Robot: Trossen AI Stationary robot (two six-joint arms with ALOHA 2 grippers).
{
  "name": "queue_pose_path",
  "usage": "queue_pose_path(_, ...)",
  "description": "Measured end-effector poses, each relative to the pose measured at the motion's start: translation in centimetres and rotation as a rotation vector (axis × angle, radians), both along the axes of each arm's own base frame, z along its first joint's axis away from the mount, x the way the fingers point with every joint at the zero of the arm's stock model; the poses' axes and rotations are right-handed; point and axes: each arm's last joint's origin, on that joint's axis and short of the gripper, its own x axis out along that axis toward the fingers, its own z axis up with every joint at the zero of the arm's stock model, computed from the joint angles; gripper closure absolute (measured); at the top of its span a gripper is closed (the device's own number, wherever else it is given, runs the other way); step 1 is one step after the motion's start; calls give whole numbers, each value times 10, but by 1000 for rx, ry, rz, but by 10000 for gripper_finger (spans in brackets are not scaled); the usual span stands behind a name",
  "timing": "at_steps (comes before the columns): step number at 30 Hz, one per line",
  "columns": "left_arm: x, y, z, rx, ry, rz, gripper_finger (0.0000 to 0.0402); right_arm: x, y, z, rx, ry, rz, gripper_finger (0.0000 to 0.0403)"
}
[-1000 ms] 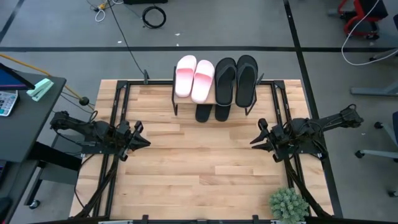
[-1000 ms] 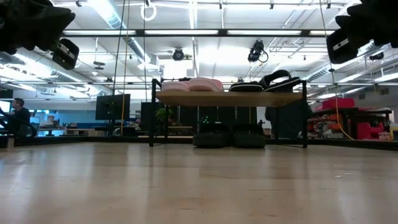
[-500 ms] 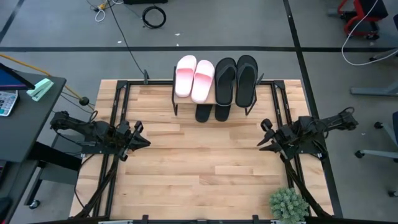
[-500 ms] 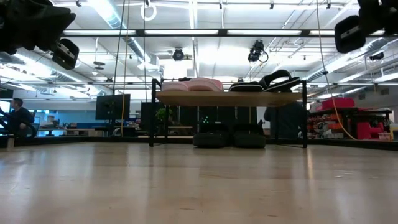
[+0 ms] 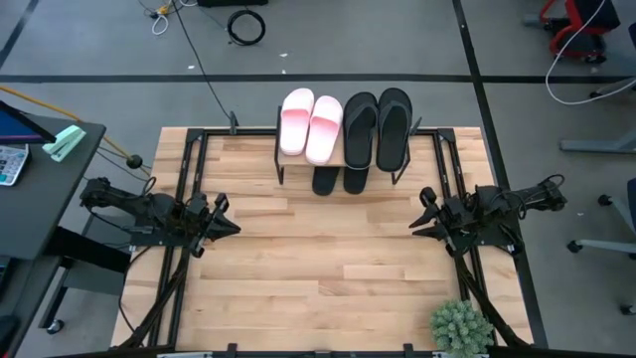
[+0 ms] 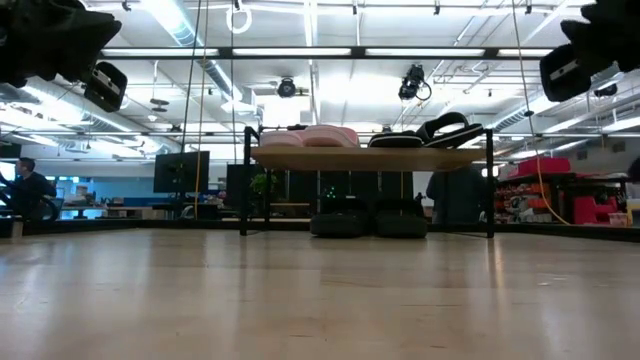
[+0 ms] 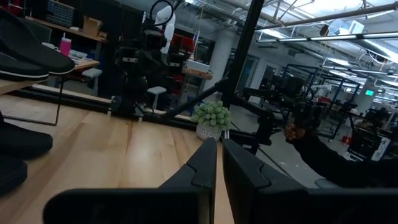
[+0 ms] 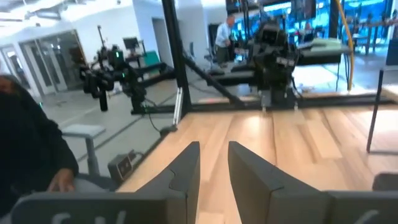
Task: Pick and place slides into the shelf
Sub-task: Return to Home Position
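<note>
The shelf (image 5: pixel 335 164) stands at the table's far edge, centre. Its top board (image 6: pixel 365 158) carries two pink-and-white slides (image 5: pixel 310 124) and two black flip-flops, lying flat on their soles. Two black wide-strap slides lie below, partly hidden under the top board. My left gripper (image 5: pixel 237 227) hovers over the table's left side with its fingers together (image 7: pixel 219 149). My right gripper (image 5: pixel 411 227) hovers over the right side, its fingers a little apart (image 8: pixel 214 155). Both point at the table's middle and hold nothing.
A small potted plant (image 5: pixel 460 326) stands at the near right corner. Black frame rails (image 5: pixel 189 189) run along the table's left and right sides. Bare tabletop (image 5: pixel 318 259) lies between the grippers. A person sits beyond the table's edge (image 8: pixel 25 143).
My right gripper has drawn back a little toward the table's right edge and risen slightly. The left arm, the slides and the shelf have kept still.
</note>
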Motion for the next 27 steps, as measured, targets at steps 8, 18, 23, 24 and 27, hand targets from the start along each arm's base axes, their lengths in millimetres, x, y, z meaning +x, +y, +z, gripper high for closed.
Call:
queue_pose_path(8, 0, 0, 0, 0, 0, 0, 361, 3, 1, -5, 39, 77, 1, 313)
queue_pose_path(18, 0, 0, 0, 1, 0, 0, 375, 5, 1, -7, 33, 97, 0, 313)
queue_pose_path(23, 0, 0, 0, 0, 0, 0, 374, 5, 1, -7, 33, 96, 1, 313)
queue_pose_path(24, 0, 0, 0, 0, 1, 0, 373, 5, 1, -6, 33, 95, 1, 313)
queue_pose_path(27, 0, 0, 0, 1, 1, 0, 367, 5, 1, -7, 33, 96, 1, 313)
